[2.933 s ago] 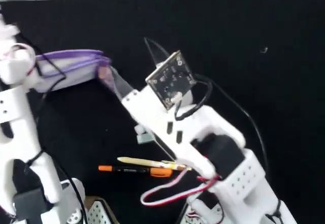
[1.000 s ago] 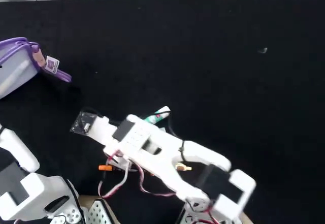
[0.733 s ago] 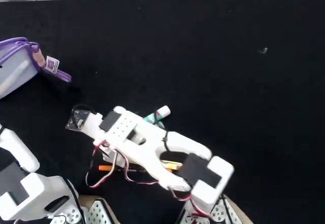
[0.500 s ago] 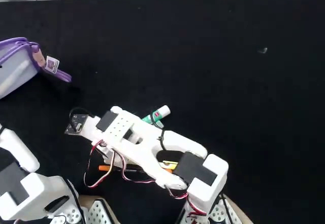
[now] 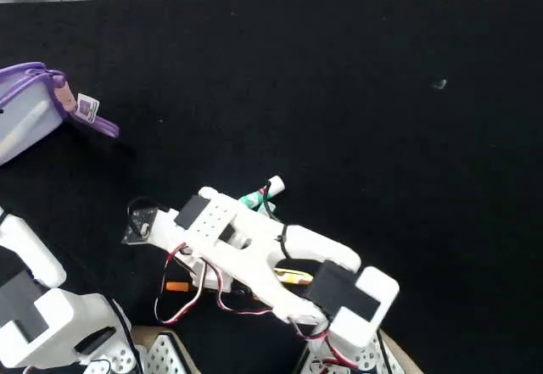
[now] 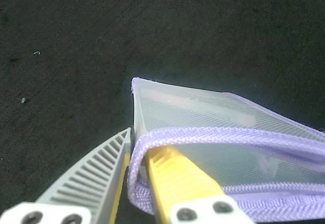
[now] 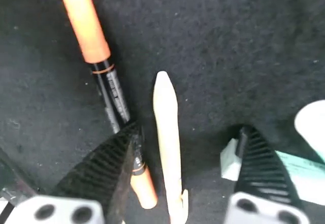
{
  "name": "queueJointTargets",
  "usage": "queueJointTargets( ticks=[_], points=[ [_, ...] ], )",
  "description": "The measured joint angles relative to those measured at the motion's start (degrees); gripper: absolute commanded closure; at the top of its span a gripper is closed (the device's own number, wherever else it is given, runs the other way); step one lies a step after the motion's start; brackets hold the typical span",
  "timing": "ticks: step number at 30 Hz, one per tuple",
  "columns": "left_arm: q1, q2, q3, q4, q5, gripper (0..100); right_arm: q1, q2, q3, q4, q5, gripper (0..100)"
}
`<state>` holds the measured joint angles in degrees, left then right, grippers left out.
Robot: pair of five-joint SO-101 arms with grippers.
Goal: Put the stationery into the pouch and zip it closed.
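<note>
Jaws on the left gripper (image 6: pixel 136 155) are pinching hard. The grey ribbed finger (image 6: pixel 91 183) is on one side and the yellow finger (image 6: pixel 172 178) on the other. The purple woven zip edge of the clear mesh pouch (image 6: pixel 218 127) is squeezed between them. The pouch body stretches away beyond the fingertips over the black cloth table (image 6: pixel 76 41).

Over to the right gripper (image 7: pixel 185 132), and its black jaws are spread wide, low over the cloth. Right between them lies the slim cream-coloured pen (image 7: pixel 167 127), running lengthwise along the gap and closer to one jaw than the other. Neither jaw touches it, as far as I can see. The black marker with the orange cap (image 7: pixel 104 82) lies slanted just beside the pen. Its barrel passes under the tip of that nearer jaw, and the cap sits out ahead of the fingertips. Just outside the other jaw sits a small pale-green and white block, partly hidden by that finger.

From above, the pouch (image 5: pixel 30 111) is well apart from the right gripper's jaws. That arm lies low across the pen and marker, with a white-capped green tube (image 5: pixel 261 193) poking out beside it.
</note>
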<state>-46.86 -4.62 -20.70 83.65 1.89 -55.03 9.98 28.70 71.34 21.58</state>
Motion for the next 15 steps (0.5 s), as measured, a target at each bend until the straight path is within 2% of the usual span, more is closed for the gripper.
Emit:
queueJointTargets(
  ticks=[4,11,15],
  points=[
    [0.0,0.0,0.0,0.0,0.0,97,0.53,1.14,-1.32,-1.32,-0.09,98.5],
    [0.18,0.0,0.0,0.7,0.0,97,1.49,2.2,-1.85,-1.32,-0.09,98.8],
    [3.69,-0.09,-0.53,3.43,0.0,97,3.78,-2.11,-0.62,0.35,0.0,98.8]
  ],
)
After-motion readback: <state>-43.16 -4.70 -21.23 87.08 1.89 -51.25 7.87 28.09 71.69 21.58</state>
